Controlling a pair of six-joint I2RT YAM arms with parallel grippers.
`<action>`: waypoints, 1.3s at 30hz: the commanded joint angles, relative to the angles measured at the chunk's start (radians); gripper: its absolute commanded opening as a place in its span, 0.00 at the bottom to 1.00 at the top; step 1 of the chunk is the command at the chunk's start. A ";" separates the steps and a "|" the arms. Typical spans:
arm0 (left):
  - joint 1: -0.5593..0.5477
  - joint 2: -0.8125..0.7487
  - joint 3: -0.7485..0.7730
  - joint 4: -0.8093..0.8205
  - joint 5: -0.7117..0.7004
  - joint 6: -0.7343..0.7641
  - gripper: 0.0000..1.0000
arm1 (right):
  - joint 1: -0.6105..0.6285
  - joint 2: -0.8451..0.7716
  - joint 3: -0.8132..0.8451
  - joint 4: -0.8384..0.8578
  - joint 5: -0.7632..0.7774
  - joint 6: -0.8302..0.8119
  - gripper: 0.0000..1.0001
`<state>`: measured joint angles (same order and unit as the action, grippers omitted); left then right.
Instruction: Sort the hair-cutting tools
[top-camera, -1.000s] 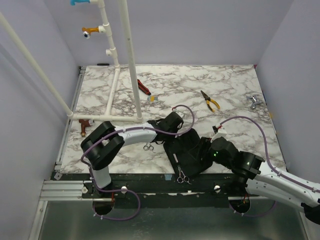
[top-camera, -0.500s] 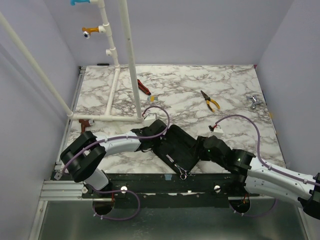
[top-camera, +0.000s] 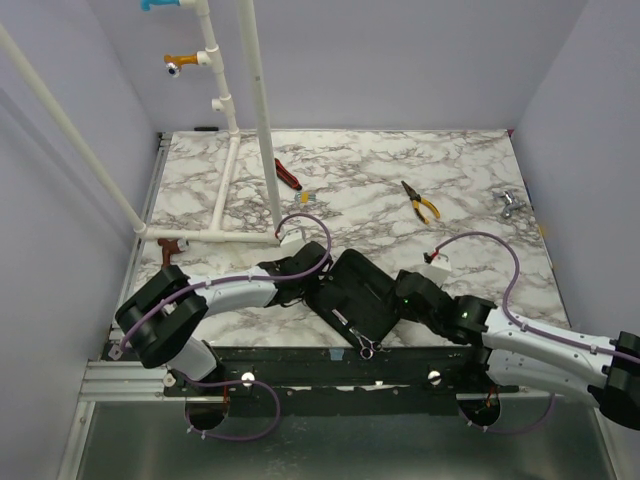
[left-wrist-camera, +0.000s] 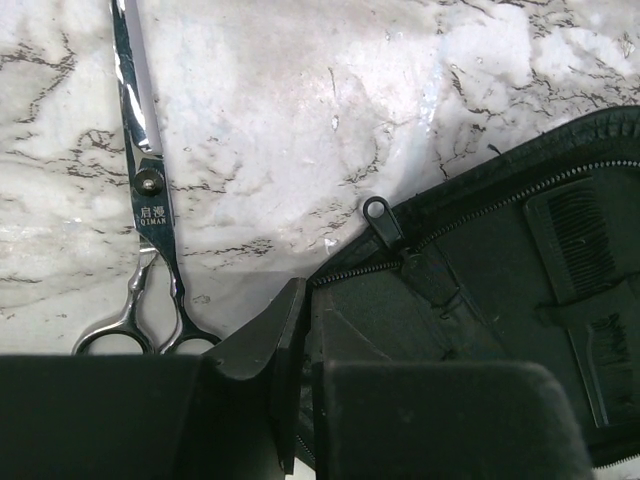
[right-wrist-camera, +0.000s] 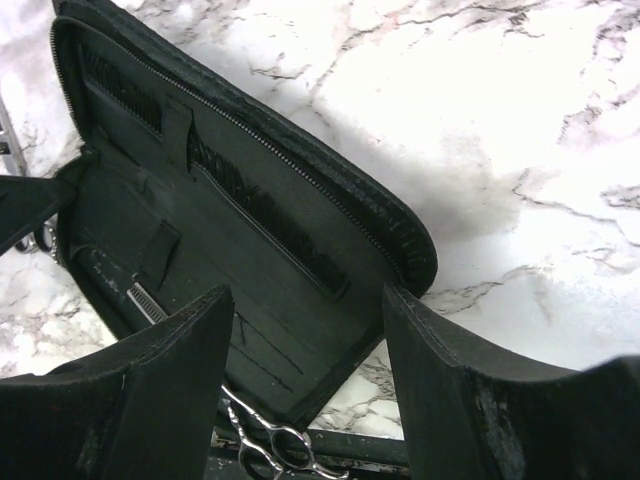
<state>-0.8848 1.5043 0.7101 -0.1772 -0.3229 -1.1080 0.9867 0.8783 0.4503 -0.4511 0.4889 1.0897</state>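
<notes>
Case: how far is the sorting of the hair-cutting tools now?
Done: the comb sits tucked in the open case. In hand: the second scissors lies partly inside, rings past the near rim; the left gripper seems to pinch the rim, the right gripper hovers open. Left: the loose scissors on the marble beside the case.

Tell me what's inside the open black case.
A black comb lies under a strap; silver scissors poke out, rings past the case's rim. The right gripper hides their middle and the near pockets.

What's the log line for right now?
left gripper: shut on black zip case | right gripper: open over case | silver scissors: beside case
</notes>
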 joint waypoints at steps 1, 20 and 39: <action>0.008 -0.022 -0.011 0.029 0.004 0.044 0.08 | -0.003 0.003 0.021 -0.091 0.060 0.075 0.65; 0.055 0.001 -0.049 0.114 0.074 0.042 0.03 | -0.002 0.039 0.009 -0.119 0.029 0.150 0.70; -0.008 -0.044 -0.174 0.251 0.220 0.078 0.03 | -0.195 0.345 0.105 0.256 -0.048 -0.287 0.44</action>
<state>-0.8410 1.4700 0.5789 0.0761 -0.2268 -1.0283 0.8494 1.1812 0.5129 -0.3573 0.5156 0.9199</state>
